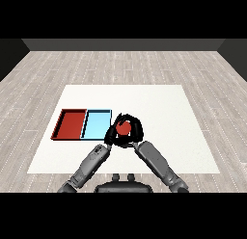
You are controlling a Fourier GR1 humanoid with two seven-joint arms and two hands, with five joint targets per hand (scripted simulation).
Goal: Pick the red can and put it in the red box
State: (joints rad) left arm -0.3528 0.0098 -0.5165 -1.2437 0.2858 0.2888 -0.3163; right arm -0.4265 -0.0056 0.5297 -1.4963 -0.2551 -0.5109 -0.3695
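The red can [124, 128] sits just right of the light blue tray [96, 124], with the red tray [71, 123] beyond that tray to the left and bare white table [164, 112] open to the right and ahead. The right hand [136, 132] curls round the can; the left hand [111, 133] presses close at its left side, fingers curled, though whether they grip cannot be told. Only the can's round top shows, so it appears upright.

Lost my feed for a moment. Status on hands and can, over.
Right hand curled round red can. Left hand close beside it, grip unclear. Can right of blue tray, not in red tray. Path looks clear.
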